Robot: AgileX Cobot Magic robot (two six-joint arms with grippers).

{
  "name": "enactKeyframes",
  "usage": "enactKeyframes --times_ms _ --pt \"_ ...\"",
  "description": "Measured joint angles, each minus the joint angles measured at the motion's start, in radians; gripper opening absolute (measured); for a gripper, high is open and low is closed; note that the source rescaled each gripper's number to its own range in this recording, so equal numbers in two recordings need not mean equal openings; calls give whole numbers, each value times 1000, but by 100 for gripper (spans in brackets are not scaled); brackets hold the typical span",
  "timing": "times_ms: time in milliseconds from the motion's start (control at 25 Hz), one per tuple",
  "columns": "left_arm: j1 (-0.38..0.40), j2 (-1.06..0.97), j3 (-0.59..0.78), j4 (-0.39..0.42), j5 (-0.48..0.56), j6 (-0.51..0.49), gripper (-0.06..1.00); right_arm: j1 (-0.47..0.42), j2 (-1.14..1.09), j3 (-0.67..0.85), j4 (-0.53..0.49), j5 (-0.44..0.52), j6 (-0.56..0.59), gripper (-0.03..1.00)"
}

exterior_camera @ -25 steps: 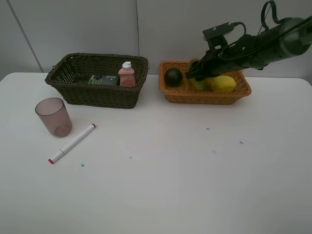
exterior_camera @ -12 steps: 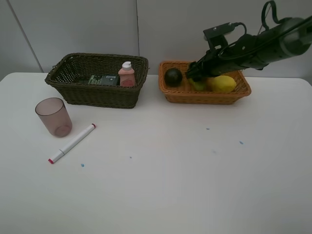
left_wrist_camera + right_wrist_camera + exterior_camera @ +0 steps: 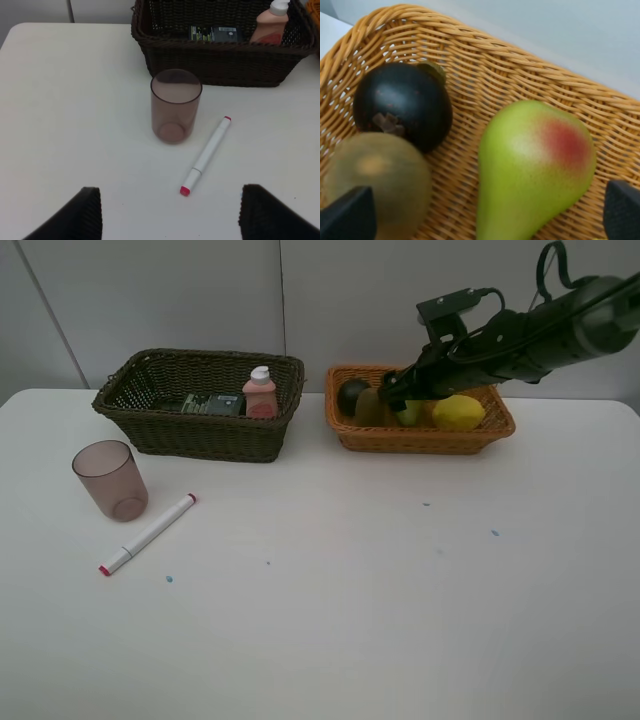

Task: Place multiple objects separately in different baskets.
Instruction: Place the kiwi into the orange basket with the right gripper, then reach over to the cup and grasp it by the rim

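Cup point(image 3: 110, 480) and marker point(image 3: 148, 534) wait, left of frame
Right gripper point(image 3: 485, 212) hangs wide, empty, over kiwi point(image 3: 368, 408) and pear point(image 3: 408, 414) in the orange basket point(image 3: 420, 440), upper right; left gripper point(image 3: 177, 215) gapes empty. Cup looks light, stiff, slick: pinch its rim. Marker may roll: grip mid-barrel. Open table point(image 3: 350, 590) around; dark basket point(image 3: 200, 435) close behind

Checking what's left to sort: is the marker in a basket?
No, the marker lies on the white table beside the cup.
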Motion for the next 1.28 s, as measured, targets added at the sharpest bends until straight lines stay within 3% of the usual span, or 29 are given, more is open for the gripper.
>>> enactKeyframes --times_ms 200,480,1040,1280 --pt "0 0 0 0 0 0 74 0 -7 0 0 51 0 99" --pt "0 0 0 0 0 0 74 0 -141 0 -1 205 0 99" --pt "0 0 0 0 0 0 74 0 -539 0 -20 719 5 100" --pt "0 0 0 0 0 0 74 0 -711 20 -69 876 80 100"
